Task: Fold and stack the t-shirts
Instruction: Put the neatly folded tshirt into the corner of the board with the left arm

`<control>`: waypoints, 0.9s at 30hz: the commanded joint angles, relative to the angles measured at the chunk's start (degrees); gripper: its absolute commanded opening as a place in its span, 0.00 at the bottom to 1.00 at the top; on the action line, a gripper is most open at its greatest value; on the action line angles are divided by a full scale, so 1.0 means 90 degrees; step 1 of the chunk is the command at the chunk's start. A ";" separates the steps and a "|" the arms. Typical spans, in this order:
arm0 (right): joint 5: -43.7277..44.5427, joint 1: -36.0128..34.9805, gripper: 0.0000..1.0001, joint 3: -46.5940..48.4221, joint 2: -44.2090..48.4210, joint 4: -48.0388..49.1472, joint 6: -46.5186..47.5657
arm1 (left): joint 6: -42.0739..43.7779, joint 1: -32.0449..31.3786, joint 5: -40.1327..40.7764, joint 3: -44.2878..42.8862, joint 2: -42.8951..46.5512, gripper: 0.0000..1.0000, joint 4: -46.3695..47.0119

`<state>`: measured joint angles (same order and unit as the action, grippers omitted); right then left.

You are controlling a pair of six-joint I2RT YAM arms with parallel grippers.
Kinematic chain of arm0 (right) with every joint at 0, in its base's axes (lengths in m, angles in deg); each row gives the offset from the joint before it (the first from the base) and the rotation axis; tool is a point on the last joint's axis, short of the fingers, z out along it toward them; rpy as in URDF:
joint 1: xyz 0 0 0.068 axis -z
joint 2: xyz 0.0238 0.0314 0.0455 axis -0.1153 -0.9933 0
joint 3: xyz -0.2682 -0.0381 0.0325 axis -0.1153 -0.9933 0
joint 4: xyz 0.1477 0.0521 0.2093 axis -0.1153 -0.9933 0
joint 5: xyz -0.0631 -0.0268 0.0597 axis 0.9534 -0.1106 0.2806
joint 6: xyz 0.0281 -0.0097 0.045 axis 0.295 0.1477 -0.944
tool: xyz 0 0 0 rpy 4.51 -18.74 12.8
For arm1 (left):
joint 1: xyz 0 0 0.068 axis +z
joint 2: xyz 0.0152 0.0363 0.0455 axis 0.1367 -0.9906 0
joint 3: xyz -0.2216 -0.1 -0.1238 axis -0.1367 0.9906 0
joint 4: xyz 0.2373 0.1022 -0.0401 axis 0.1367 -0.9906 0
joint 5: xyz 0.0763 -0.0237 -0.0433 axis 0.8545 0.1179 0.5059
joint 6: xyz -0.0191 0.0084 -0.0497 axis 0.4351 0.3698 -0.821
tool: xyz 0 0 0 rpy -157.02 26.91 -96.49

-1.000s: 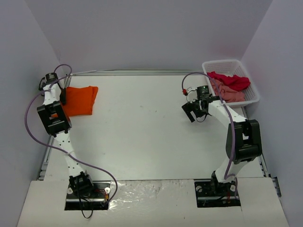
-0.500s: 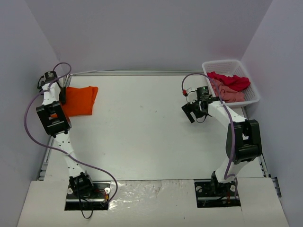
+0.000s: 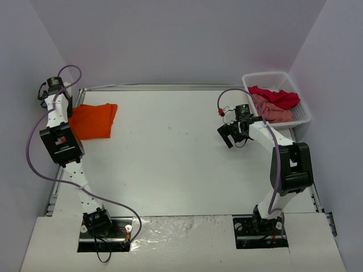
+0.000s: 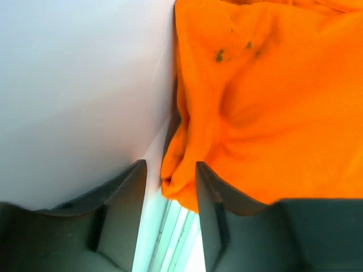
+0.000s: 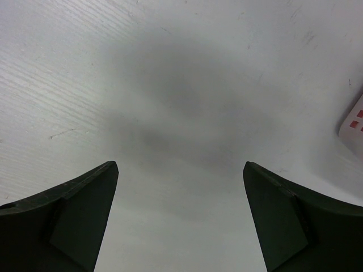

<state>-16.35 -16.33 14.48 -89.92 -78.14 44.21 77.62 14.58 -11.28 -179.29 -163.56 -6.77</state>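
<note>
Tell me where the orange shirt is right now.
In the top view, the orange shirt lies folded on the table near its far left corner, right beside the left arm. It is across the table from the white basket.

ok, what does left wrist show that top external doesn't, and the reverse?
Left wrist only: dark specks on the orange shirt, and the left gripper close up, with its fingers a little apart and the shirt's edge between them. Top external only: the basket holding the red shirt and pink shirt, and the right gripper over the table. Both: the orange shirt, folded at the table's left edge.
</note>
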 commanded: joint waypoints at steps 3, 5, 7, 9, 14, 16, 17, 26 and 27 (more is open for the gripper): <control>-0.0093 0.0025 0.89 -0.0037 -0.0034 -0.0066 -0.0006 | 0.0260 -0.0276 -0.0195 0.0709 0.1120 0.17 0.0053; -0.0102 0.0034 0.89 -0.0047 -0.0053 -0.0056 -0.0006 | 0.0318 -0.0489 -0.0292 0.0906 0.1208 0.03 0.0044; -0.0083 0.0025 0.89 -0.0047 -0.0044 -0.0056 -0.0006 | 0.0396 -0.0656 -0.0351 0.1208 0.1257 0.02 0.0083; -0.0083 0.0025 0.89 -0.0066 -0.0034 -0.0066 0.0004 | 0.0436 -0.0930 -0.0342 0.1424 0.1345 0.02 0.0228; -0.0073 0.0025 0.89 -0.0086 -0.0073 -0.0056 0.0014 | 0.0387 -0.1272 -0.0332 0.1727 0.1209 0.02 0.0347; -0.0073 0.0034 0.89 -0.0095 -0.0083 -0.0066 0.0023 | 0.0377 -0.1370 -0.0351 0.1737 0.1053 0.02 0.0357; -0.0092 0.0025 0.89 -0.0105 -0.0073 -0.0056 0.0024 | 0.0368 -0.1380 -0.0351 0.1718 0.0984 0.02 0.0376; -0.0102 0.0035 0.88 -0.0086 -0.0258 -0.0056 0.0082 | 0.0416 -0.1477 -0.0322 0.1503 0.0222 0.02 0.0093; -0.0102 0.0025 0.89 -0.0086 -0.0258 -0.0056 0.0082 | 0.0436 -0.1487 -0.0332 0.1513 0.0135 0.02 0.0083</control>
<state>-16.87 -16.33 13.96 -91.80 -77.86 44.41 80.63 1.31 -14.12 -164.41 -161.68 -3.80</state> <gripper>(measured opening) 0.884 0.027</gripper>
